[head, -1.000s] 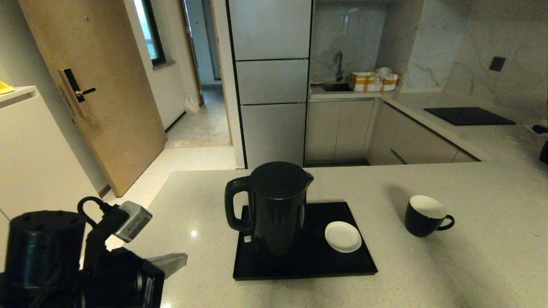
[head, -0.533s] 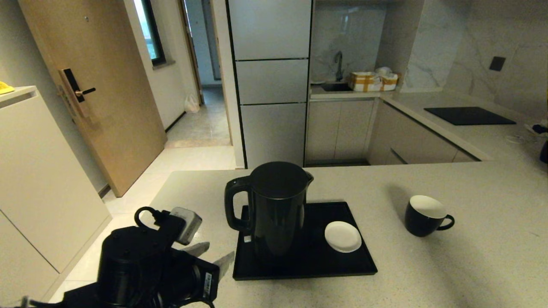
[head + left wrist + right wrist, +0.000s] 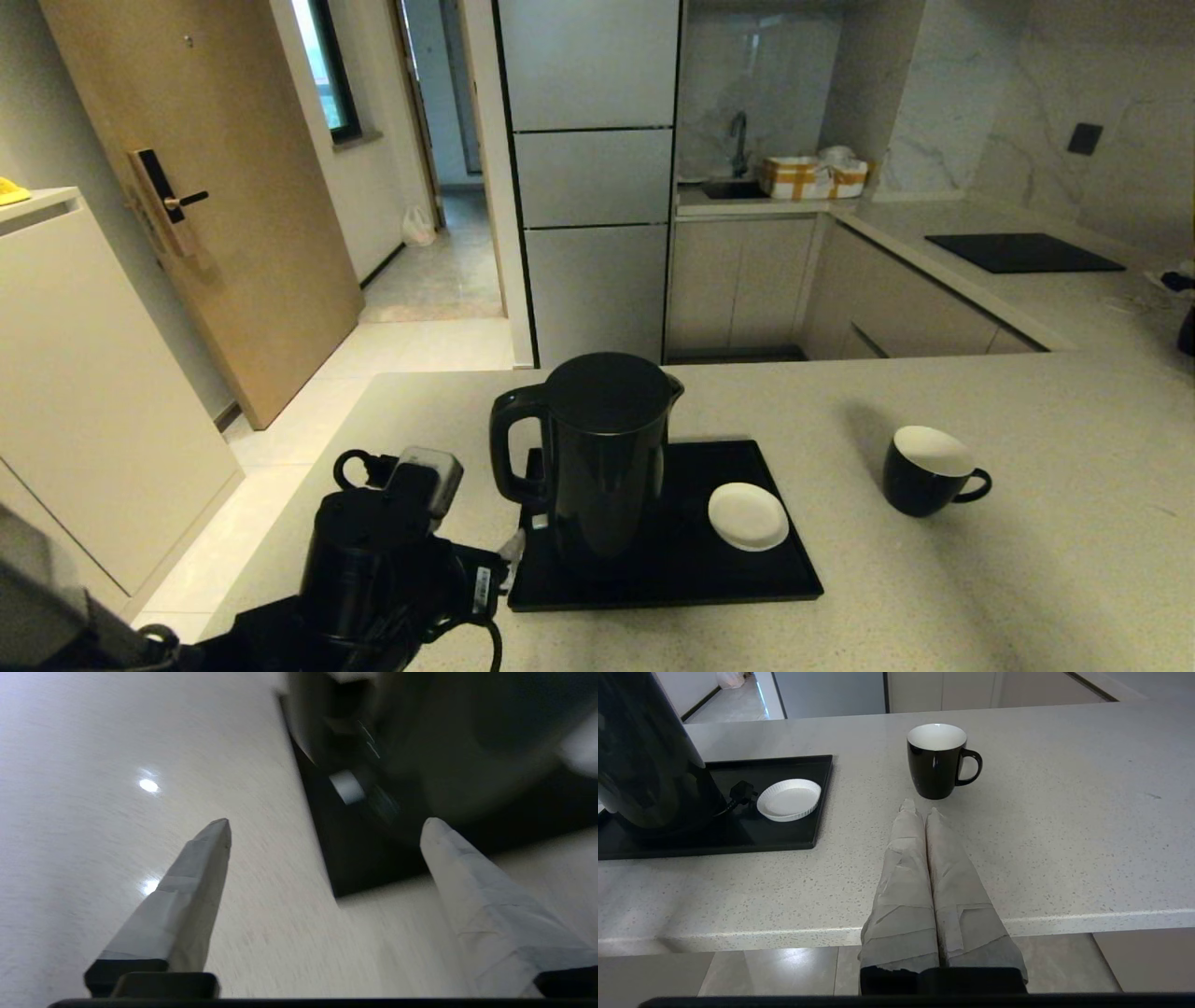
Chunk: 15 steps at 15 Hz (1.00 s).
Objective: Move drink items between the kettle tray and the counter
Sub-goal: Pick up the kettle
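The tall black kettle [image 3: 597, 457] stands on the left half of the black tray [image 3: 747, 581], handle to the left. On the counter [image 3: 980, 597], right of the tray, sits the black mug [image 3: 929, 471], white inside. My left gripper [image 3: 509, 551] hovers open over the counter at the tray's near left corner [image 3: 355, 868]. The blurred kettle [image 3: 420, 742] lies just beyond its fingertips [image 3: 217, 835], and nothing is between them. My right gripper [image 3: 920, 807] is shut and empty over the counter's front edge, a short way in front of the mug [image 3: 937, 763].
A white saucer [image 3: 747, 515] lies on the tray's right half, with a black plug [image 3: 740, 791] beside it. A black hob panel [image 3: 1022, 252] is set in the far right worktop. The counter's left edge drops to the floor beside my left arm.
My left arm has swung right and forward, from beyond the counter's left edge to the tray's near left corner. Kettle, mug and saucer have not moved.
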Available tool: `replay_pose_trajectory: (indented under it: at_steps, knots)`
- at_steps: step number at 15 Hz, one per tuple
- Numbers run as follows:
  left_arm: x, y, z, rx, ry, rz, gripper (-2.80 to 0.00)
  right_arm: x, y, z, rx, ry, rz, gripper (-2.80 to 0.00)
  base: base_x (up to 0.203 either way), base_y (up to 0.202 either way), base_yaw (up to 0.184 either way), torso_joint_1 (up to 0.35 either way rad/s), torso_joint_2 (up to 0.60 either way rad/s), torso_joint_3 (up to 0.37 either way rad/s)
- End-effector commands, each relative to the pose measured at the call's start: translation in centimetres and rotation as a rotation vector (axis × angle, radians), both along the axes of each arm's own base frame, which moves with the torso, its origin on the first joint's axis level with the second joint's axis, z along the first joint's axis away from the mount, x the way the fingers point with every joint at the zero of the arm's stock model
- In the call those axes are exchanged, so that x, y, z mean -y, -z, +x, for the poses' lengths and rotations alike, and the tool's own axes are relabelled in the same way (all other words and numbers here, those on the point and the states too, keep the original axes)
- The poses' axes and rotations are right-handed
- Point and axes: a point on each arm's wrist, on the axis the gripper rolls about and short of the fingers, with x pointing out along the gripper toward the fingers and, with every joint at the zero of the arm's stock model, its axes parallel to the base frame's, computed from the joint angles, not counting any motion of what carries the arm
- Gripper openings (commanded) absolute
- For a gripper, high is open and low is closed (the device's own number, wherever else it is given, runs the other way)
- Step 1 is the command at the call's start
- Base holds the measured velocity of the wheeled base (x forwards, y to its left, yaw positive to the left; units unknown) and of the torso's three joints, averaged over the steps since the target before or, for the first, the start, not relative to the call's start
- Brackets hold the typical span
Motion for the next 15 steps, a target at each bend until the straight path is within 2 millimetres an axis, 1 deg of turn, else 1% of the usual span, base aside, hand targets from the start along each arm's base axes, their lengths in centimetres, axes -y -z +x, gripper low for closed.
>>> replay_pose_trajectory:
  at_steps: [1,2,4,6,10,11,13,15]
  knots:
    - [0.5,0.4,0.8,0.014,-0.033,0.007,0.00,0.0,0.0,0.0,-0.001,-0.001,0.000,-2.80,0.000,0.000,0.000,0.000,0.00,0.000]
    - [0.7,0.1,1.2,0.054,-0.042,-0.011,0.00,0.0,0.0,0.0,-0.001,0.000,0.000,-2.80,0.000,0.000,0.000,0.000,0.00,0.000]
    - [0.8,0.2,1.5,0.062,-0.049,-0.012,0.00,0.0,0.0,0.0,-0.001,-0.001,0.000,-2.80,0.000,0.000,0.000,0.000,0.00,0.000]
    - [1.1,1.5,2.8,0.042,-0.074,0.011,0.00,0.0,0.0,0.0,-0.001,-0.001,0.000,-2.80,0.000,0.000,0.000,0.000,0.00,0.000]
    - [1.2,2.9,4.6,0.105,-0.091,0.039,0.00,0.0,0.0,0.0,-0.001,0.000,0.000,-2.80,0.000,0.000,0.000,0.000,0.00,0.000]
    - [1.1,2.9,4.8,0.111,-0.094,0.043,0.00,0.0,0.0,0.0,-0.001,-0.001,0.000,-2.80,0.000,0.000,0.000,0.000,0.00,0.000]
    - [1.1,3.6,5.8,0.151,-0.119,0.058,0.00,0.0,0.0,0.0,-0.001,0.000,0.000,-2.80,0.000,0.000,0.000,0.000,0.00,0.000]
    - [1.2,3.3,6.5,0.182,-0.132,0.049,0.00,0.0,0.0,0.0,-0.001,-0.001,0.000,-2.80,0.000,0.000,0.000,0.000,0.00,0.000]
